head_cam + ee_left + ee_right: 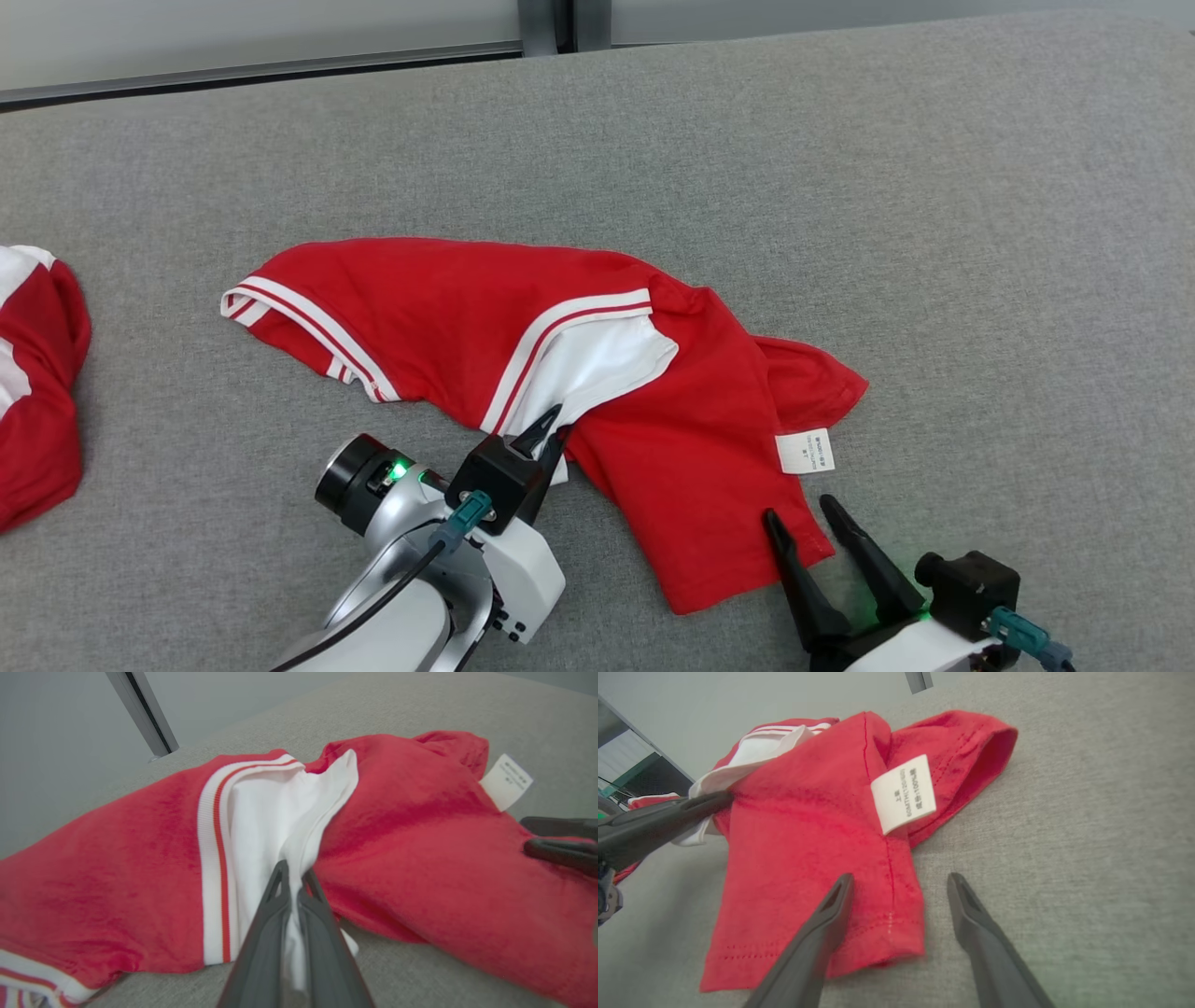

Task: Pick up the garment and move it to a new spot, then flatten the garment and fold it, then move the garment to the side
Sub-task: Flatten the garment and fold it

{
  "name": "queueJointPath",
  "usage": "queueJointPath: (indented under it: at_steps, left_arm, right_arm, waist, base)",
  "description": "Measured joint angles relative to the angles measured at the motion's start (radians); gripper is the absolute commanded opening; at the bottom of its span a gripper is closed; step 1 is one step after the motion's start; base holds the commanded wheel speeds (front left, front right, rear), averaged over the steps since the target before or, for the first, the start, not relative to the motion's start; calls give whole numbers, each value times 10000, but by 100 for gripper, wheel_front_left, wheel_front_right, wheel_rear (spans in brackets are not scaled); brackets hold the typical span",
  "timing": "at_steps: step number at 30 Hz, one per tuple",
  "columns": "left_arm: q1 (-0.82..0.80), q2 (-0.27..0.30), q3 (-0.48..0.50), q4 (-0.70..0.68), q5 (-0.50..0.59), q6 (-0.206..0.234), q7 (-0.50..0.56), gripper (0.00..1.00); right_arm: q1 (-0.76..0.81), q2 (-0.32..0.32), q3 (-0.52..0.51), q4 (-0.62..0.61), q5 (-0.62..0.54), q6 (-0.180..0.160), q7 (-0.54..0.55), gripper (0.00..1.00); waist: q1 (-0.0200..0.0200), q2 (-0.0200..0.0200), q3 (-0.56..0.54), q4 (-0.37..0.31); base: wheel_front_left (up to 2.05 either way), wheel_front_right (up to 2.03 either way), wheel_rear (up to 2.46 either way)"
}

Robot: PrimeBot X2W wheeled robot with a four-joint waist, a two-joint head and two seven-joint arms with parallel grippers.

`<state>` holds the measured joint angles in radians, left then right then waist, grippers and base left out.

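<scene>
Garment (448, 317) lies crumpled on the counter (934, 187), white panel (597, 369) pinched in the closed left tool (553, 422), red hem corner (814, 549) between the wide-spread jaws of the empty right tool (798, 509), which should clamp before both lift evenly.

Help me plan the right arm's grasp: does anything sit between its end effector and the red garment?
Nothing visible does: the open right end effector brackets the hem corner of the garment.

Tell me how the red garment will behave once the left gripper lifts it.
Probably floppy: the red garment lies creased and bunched, so it should drape below the left gripper, shut on its white panel. Likely light: the fabric looks thin.
</scene>
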<state>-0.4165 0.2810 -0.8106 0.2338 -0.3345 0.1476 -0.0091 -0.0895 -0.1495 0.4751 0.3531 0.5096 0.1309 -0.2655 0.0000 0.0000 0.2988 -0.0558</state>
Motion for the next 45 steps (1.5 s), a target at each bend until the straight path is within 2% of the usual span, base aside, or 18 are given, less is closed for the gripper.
queueJointPath:
  at_steps: [3,4,5,6,7,12,14,18,21,23,29,31,32,33,34,35,40,45]
  left_arm:
    - [1,56,-4,-35,-2,0,2,0]
    - [1,86,-4,-42,-4,0,2,0]
    - [0,115,2,-48,-8,0,2,0]
    - [-1,136,4,-58,-8,4,2,0]
    - [-2,146,10,-67,-10,29,0,0]
    - [-11,178,8,-107,-35,33,-48,0]
    - [-7,194,8,-127,-75,35,-81,16]
    - [25,267,15,-190,-119,63,-92,26]
    - [113,320,2,-219,-178,73,-104,23]
    - [212,345,-13,-228,-217,73,-125,0]
    - [246,424,-23,-276,-332,10,-303,0]
    - [248,428,-203,-449,-395,-378,-468,0]
    - [253,426,-397,-581,-458,-694,-485,18]
    - [256,451,-646,-704,-428,-982,-485,43]
    - [254,474,-966,-838,-280,-1289,-477,90]
    - [254,491,-1227,-938,-128,-1430,-430,100]
    - [-75,472,-2192,-861,997,-1745,-399,100]
    - [-736,-276,-2895,132,1609,-2082,-746,100]
  right_arm:
    - [-193,-516,828,33,752,-4,-27,100]
    - [-244,-654,1081,31,957,-4,-40,87]
    - [-317,-775,1271,54,1127,-4,-48,87]
    - [-395,-894,1461,54,1239,-4,-52,40]
    - [-449,-974,1569,58,1367,-4,-63,0]
    - [-630,-1306,1609,203,1264,10,-4,0]
    - [-615,-1509,1139,255,756,13,4,0]
    - [-427,-1858,-21,165,-171,12,15,0]
    - [-243,-2038,-918,12,-819,12,15,0]
    - [-139,-2157,-1563,-119,-1183,12,15,0]
    - [-23,-2174,-2372,-433,-1808,12,15,0]
    - [-12,-2173,-2443,-497,-1921,12,15,0]
    - [-13,-2157,-2476,-527,-1958,12,15,0]
    - [-13,-2150,-2487,-539,-1967,12,15,0]
    - [-12,-2150,-2502,-546,-1971,12,15,0]
    - [-11,-2155,-2516,-548,-1981,12,15,0]
    - [-8,-2127,-2479,-531,-1964,12,15,0]
    - [-66,-2056,-2422,-447,-1948,10,15,0]
  waist:
    - [0,0,46,11]
    - [0,0,57,14]
    - [0,0,67,18]
    - [0,0,80,18]
    - [0,0,89,17]
    - [0,0,16,7]
    - [0,0,-61,-4]
    - [0,0,-219,-38]
    - [0,0,-331,-47]
    - [0,0,-395,-57]
    - [0,0,-505,-74]
    - [0,0,-533,-79]
    - [0,0,-546,-79]
    - [0,0,-553,-73]
    - [0,0,-554,-65]
    - [0,0,-549,-48]
    - [0,0,-375,60]
    - [0,0,-101,107]
  base:
    - [0,0,0]
    - [0,0,0]
    - [0,0,0]
    - [0,0,0]
    - [0,0,0]
    - [0,0,0]
    - [0,0,0]
    - [0,0,0]
    - [0,0,0]
    - [0,0,0]
    - [0,0,0]
    - [0,0,0]
    - [0,0,0]
    - [0,0,0]
    - [0,0,0]
    - [0,0,0]
    - [0,0,0]
    - [0,0,0]
